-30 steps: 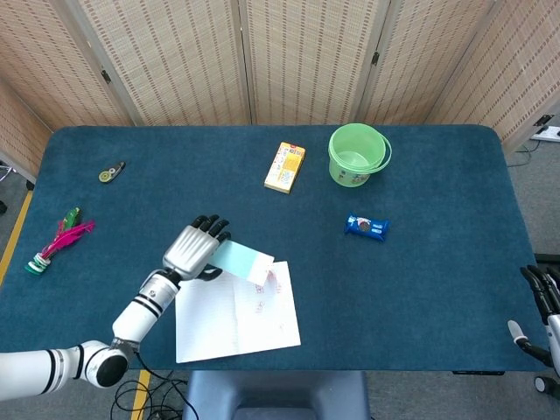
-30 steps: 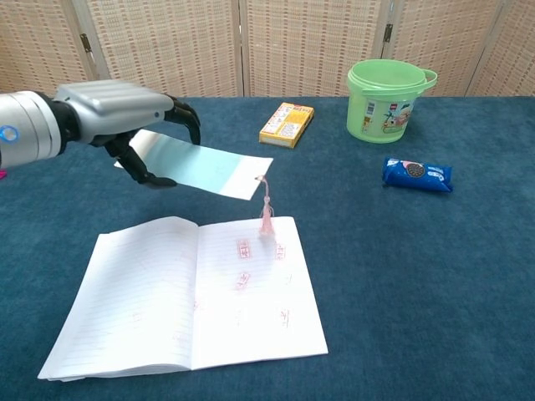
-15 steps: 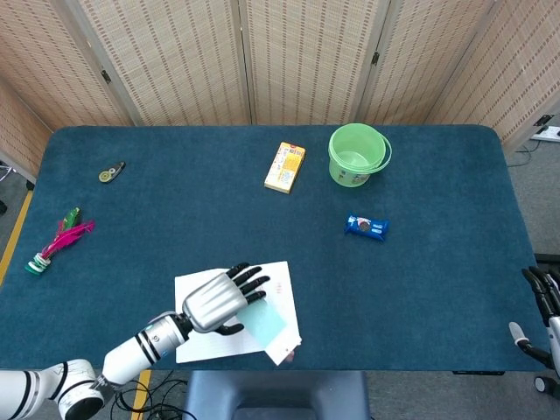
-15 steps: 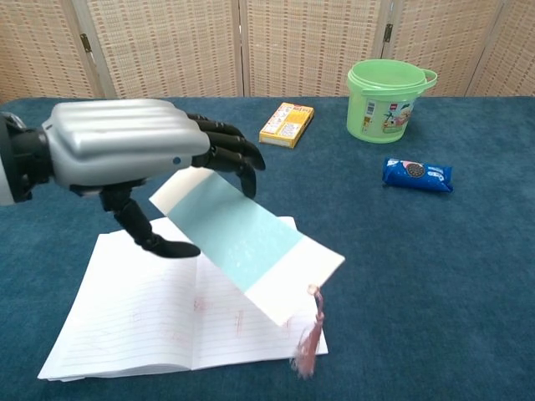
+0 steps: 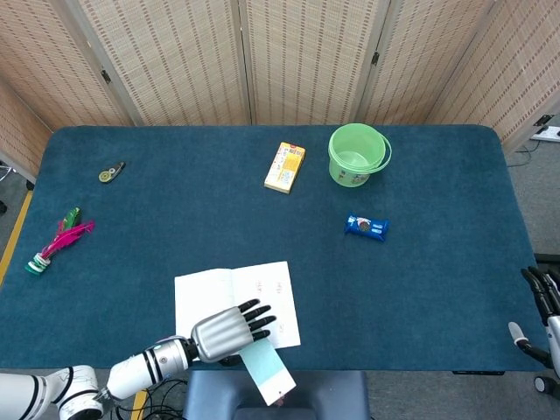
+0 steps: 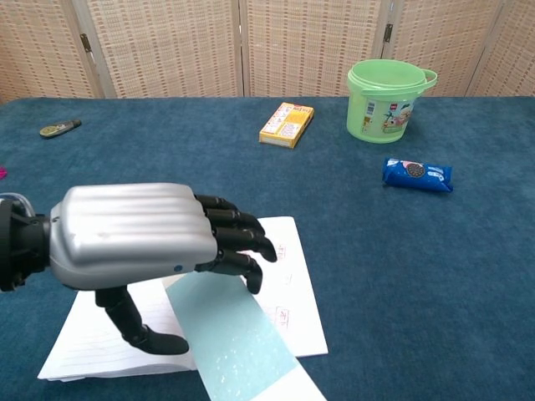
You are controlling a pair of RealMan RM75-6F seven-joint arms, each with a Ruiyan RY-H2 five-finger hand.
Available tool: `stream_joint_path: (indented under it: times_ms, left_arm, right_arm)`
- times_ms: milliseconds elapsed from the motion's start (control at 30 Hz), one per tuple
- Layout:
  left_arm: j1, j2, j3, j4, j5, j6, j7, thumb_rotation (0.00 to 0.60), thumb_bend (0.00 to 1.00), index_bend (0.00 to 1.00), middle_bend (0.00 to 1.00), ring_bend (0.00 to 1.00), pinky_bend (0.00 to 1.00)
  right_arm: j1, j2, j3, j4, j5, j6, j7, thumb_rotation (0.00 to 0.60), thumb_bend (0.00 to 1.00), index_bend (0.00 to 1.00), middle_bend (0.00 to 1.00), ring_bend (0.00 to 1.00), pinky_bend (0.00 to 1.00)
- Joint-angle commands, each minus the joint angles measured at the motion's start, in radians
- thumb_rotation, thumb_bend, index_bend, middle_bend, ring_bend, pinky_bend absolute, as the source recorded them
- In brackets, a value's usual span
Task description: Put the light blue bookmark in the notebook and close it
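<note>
Bookmark [image 6: 238,338], one, light blue: held in the left hand [image 6: 134,242], low in both views. In the chest view it slants from under the fingers down to the bottom edge, right of centre; in the head view its free end [image 5: 269,372] hangs past the table's [image 5: 437,289] near edge, a small reddish bit at its tip.

Notebook [image 5: 262,284], one: open and flat on the table, bottom centre-left of the head view, pages up, faint red marks on the right page [image 6: 288,276].

Left hand: knuckles up, dark fingers [image 6: 238,238] pointing right across the frame and curled over the bookmark's upper end, thumb [image 6: 138,326] below it. The hand sits over the notebook's lower part; whether it touches the page I cannot tell. Its forearm [image 5: 144,367] comes in from the bottom left.

Right hand [image 5: 538,311]: only a sliver at the lower right edge of the head view, off the table; finger state cannot be told.

Others, one each:
- green bucket [image 5: 357,155], upper right of centre
- yellow box [image 5: 285,167], just left of the bucket
- blue snack packet [image 5: 366,227], below the bucket
- small dark item [image 5: 110,172], upper left
- pink feathered item [image 5: 58,241], far left
</note>
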Motion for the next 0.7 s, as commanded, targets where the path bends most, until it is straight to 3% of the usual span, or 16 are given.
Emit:
stream_joint_path:
  times_ms: [33, 700]
  left_arm:
    - [-0.009, -0.026, -0.01, 0.038, 0.019, -0.014, 0.006, 0.5, 0.29, 0.39, 0.15, 0.11, 0.18]
    - [-0.07, -0.104, -0.074, 0.242, 0.001, -0.099, -0.027, 0.512, 0.31, 0.39, 0.15, 0.09, 0.17]
  right_arm:
    - [-0.001, 0.0, 0.0, -0.001, 0.001, 0.002, 0.0, 0.6, 0.26, 0.06, 0.11, 0.05, 0.07]
    - [-0.005, -0.002, 0.002, 0.005, 0.003, 0.007, 0.008, 0.6, 0.26, 0.06, 0.11, 0.05, 0.07]
